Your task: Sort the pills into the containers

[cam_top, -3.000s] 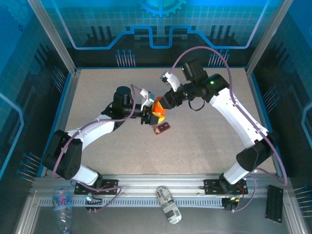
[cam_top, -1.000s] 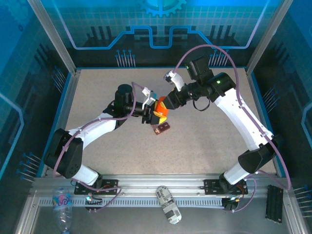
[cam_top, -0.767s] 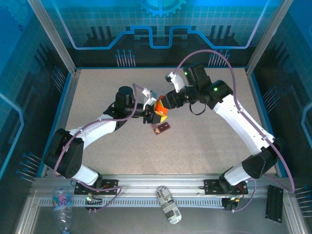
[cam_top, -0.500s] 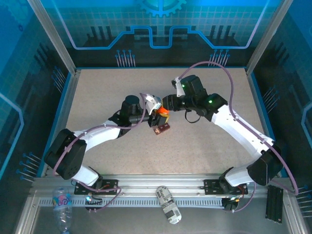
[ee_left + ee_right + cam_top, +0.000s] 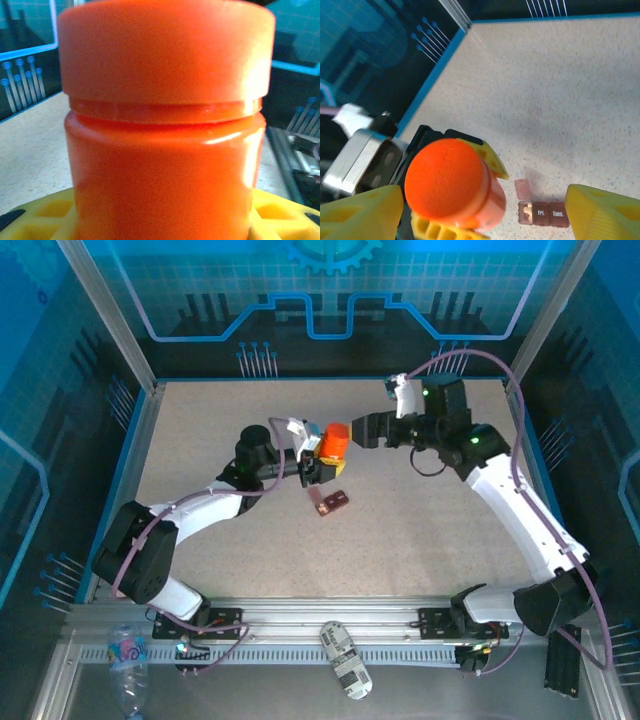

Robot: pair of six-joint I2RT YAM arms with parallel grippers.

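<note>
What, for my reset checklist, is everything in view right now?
orange bottle: one, orange, capped, held over mid-table
pill tray: one, dark red-brown, on the table just nearer than the bottle, one lid open
table: one, beige speckled
plastic bottle: one, clear, off the table, near-left corner
cylinder: one, white-grey, on the near rail
left gripper: one, yellow fingers, shut on the orange bottle
right gripper: one, yellow fingers, open beside the cap

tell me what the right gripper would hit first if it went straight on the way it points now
Most likely the cap of the orange bottle held in the left gripper. It sits straight ahead between the right gripper's open fingers. How far off it is, I can't judge.
</note>
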